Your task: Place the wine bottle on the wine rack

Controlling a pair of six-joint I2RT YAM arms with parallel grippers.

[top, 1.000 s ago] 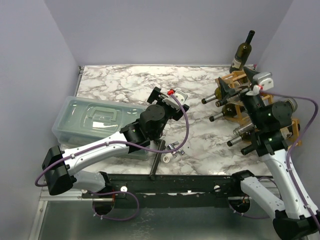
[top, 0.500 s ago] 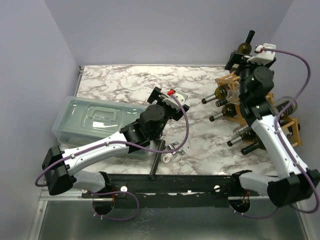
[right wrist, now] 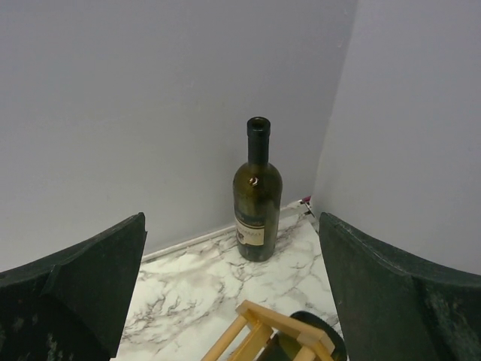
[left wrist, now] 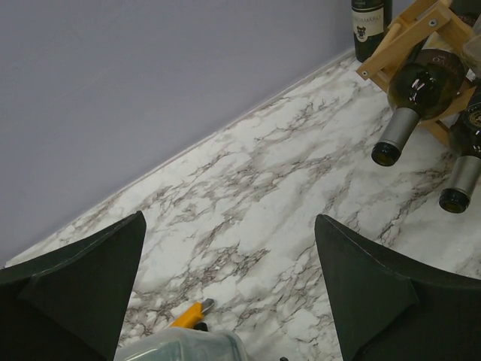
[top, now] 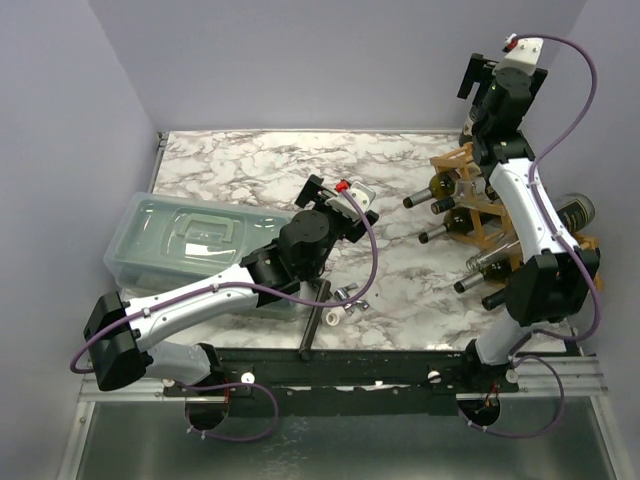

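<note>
We found the right gripper [right wrist: 231, 219] spread wide and empty, facing the dark green glass wine bottle [right wrist: 258, 197], which stood upright in the far right corner behind the light-brown wooden wine rack [right wrist: 254, 322]. We judged it should centre on the neck before closing. The bottle was slender-necked, cream-labelled, glossy.

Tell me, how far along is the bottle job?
Several bottles lie in the wine rack. The right gripper, open and empty, faces the upright wine bottle in the corner. Still to do: gripping it and laying it in the rack.
</note>
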